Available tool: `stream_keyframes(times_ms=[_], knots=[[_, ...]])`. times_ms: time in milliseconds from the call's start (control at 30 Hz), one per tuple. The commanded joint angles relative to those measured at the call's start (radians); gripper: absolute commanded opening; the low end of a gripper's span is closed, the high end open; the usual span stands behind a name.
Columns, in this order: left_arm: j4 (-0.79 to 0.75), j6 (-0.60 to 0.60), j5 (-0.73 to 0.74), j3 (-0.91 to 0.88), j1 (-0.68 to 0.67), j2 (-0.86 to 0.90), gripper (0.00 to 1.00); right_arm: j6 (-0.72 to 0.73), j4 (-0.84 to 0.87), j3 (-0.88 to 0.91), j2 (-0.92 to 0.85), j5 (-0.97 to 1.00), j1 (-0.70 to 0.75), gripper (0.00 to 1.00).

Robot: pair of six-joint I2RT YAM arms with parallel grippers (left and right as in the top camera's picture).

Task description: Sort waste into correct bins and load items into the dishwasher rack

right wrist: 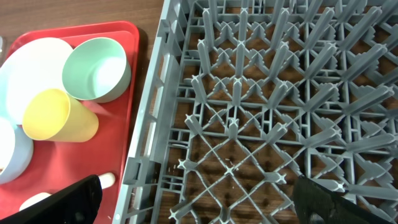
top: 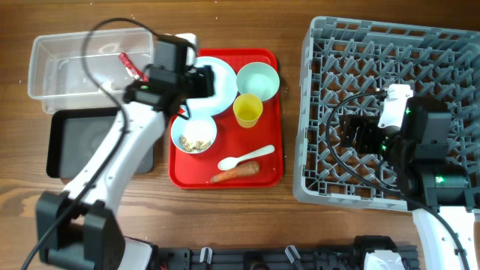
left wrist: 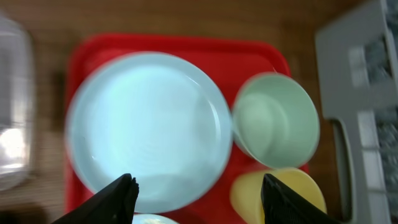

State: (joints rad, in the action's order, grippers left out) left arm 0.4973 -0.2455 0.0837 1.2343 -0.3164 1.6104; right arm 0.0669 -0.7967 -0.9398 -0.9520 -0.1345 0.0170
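Note:
My left gripper is open and empty, hovering over the pale blue plate on the red tray. Next to the plate are an empty bowl, the yellow cup and a bowl holding beige crumbs. The white spoon and the carrot piece lie at the tray's front. The red wrapper lies in the clear tub. My right gripper is open and empty over the grey rack.
The black tray sits in front of the clear tub at the left, under my left arm. The red tray lies between the bins and the rack. The right wrist view also shows the bowl and cup.

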Motion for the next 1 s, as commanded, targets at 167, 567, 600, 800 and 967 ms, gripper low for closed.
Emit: stream_keyframes(times_ms=[167, 567, 600, 800, 967], knots=[[-0.002, -0.032, 0.058, 0.002, -0.149, 0.167, 0.63, 0.014, 0.003, -0.023, -0.002, -0.016, 0.004, 1.0], [0.047, -0.055, 0.057, 0.002, -0.177, 0.235, 0.04, 0.015, -0.002, -0.023, -0.002, -0.016, 0.004, 1.0], [0.053, -0.055, 0.058, 0.002, -0.177, 0.235, 0.04, 0.014, -0.002, -0.023, -0.002, -0.016, 0.004, 1.0], [0.083, -0.089, 0.067, 0.003, -0.159, 0.2, 0.04, 0.014, -0.001, -0.023, -0.002, -0.015, 0.004, 1.0], [0.031, -0.186, 0.349, 0.003, -0.064, 0.112, 0.04, 0.071, 0.071, -0.023, -0.011, -0.021, 0.004, 1.0]])
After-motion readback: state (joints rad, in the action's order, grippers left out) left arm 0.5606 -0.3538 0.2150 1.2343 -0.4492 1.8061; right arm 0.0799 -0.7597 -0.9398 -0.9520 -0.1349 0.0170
